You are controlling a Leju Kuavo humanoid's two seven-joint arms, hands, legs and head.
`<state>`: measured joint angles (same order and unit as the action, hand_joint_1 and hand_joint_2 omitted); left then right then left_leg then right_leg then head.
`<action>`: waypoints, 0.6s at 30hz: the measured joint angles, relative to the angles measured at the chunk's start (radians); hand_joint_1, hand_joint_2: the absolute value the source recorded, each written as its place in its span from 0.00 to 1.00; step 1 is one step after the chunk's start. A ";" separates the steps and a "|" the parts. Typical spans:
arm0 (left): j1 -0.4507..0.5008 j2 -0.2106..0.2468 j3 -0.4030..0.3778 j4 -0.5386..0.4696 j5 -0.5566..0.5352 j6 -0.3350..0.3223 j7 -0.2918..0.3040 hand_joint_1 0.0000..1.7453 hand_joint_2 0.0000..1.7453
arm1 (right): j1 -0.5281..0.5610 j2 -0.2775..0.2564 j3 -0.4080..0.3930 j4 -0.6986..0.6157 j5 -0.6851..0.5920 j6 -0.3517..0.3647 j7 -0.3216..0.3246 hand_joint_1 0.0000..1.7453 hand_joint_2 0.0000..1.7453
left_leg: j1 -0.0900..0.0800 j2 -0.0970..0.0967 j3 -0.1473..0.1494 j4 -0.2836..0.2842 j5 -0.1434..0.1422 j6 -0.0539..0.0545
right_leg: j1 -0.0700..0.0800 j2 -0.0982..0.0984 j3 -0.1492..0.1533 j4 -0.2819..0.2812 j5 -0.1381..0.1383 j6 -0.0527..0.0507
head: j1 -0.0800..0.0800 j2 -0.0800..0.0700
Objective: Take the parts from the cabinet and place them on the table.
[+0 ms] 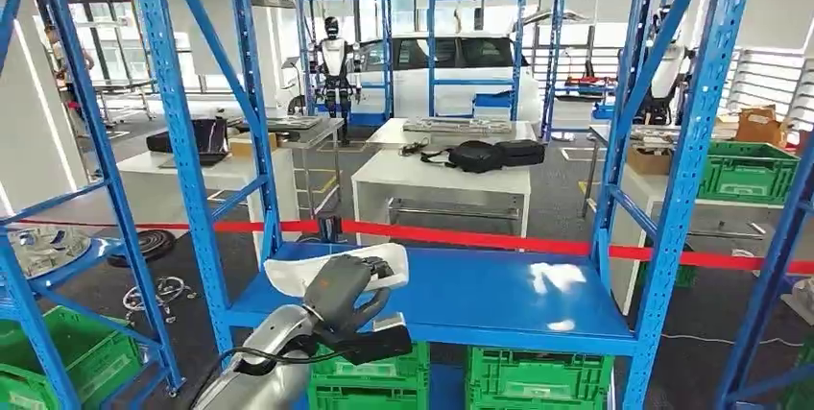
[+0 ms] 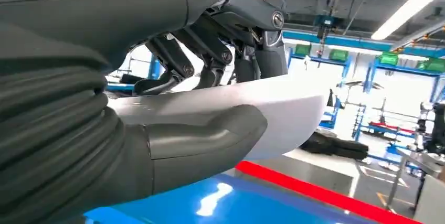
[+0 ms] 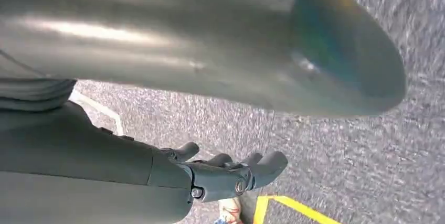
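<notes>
Between the thumb and dark fingers of the left hand (image 1: pixel 350 287) sits a white part (image 1: pixel 288 274), clamped and just over the blue shelf (image 1: pixel 499 297). That reads as the pick-up step; next it likely needs lifting clear of the uprights toward a table. Hanging over the floor, the right hand (image 3: pixel 231 174) holds nothing, fingers loosely curled.

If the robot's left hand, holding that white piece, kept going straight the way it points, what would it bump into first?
Probably nothing soon: the left hand grips the white part above the blue shelf, pointing across it. Past the shelf's open back hangs the red tape, though depth is hard to judge.
</notes>
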<state>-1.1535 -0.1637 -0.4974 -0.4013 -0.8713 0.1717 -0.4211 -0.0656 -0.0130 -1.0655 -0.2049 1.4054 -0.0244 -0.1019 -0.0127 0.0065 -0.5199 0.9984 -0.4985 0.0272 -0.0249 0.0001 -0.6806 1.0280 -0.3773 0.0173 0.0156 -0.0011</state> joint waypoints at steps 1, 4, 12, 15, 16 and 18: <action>-0.001 -0.001 0.000 0.000 0.000 -0.002 -0.001 0.98 1.00 | 0.001 0.000 0.000 0.000 0.000 0.000 0.000 0.00 0.00 | 0.000 0.000 -0.009 -0.004 0.011 0.006 | 0.002 0.001 -0.010 0.023 -0.040 0.003 | 0.002 0.000; 0.000 -0.002 0.000 0.005 0.000 -0.006 -0.002 0.98 1.00 | -0.003 -0.001 0.000 0.000 0.001 0.000 0.000 0.00 0.00 | 0.000 0.000 -0.048 0.000 0.040 0.014 | 0.003 0.002 -0.074 0.236 -0.189 0.012 | 0.004 0.000; 0.009 0.000 0.000 0.006 0.012 -0.001 -0.006 0.98 1.00 | -0.003 -0.002 0.000 0.000 0.002 0.003 -0.001 0.00 0.00 | -0.003 0.002 -0.122 0.036 0.079 -0.012 | 0.010 0.003 0.126 0.006 -0.137 -0.006 | 0.004 0.000; 0.010 0.002 0.000 0.003 0.011 0.012 -0.010 0.98 1.00 | -0.004 -0.001 0.000 0.000 0.003 0.003 0.000 0.00 0.00 | -0.007 0.002 -0.128 0.023 0.086 -0.020 | 0.007 0.002 0.121 -0.004 -0.126 -0.010 | 0.004 0.000; 0.009 0.003 0.000 0.003 0.010 0.019 -0.013 0.98 1.00 | -0.004 -0.001 0.000 0.000 0.004 0.003 -0.001 0.00 0.00 | -0.007 0.002 -0.131 0.018 0.071 0.007 | 0.005 0.003 0.119 -0.006 -0.120 -0.007 | 0.003 0.000; 0.009 0.003 -0.002 0.003 0.009 0.024 -0.023 0.98 1.00 | -0.004 -0.001 0.000 0.000 0.005 0.004 -0.002 0.00 0.00 | -0.008 0.001 -0.132 0.015 0.073 0.013 | 0.006 0.003 0.115 -0.005 -0.115 -0.016 | 0.002 0.000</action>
<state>-1.1449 -0.1610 -0.4994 -0.3979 -0.8621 0.1953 -0.4437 -0.0693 -0.0141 -1.0651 -0.2048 1.4107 -0.0206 -0.1034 -0.0207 0.0078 -0.6517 1.0138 -0.4254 0.0398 -0.0185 0.0033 -0.5655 1.0227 -0.4922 0.0010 0.0179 -0.0008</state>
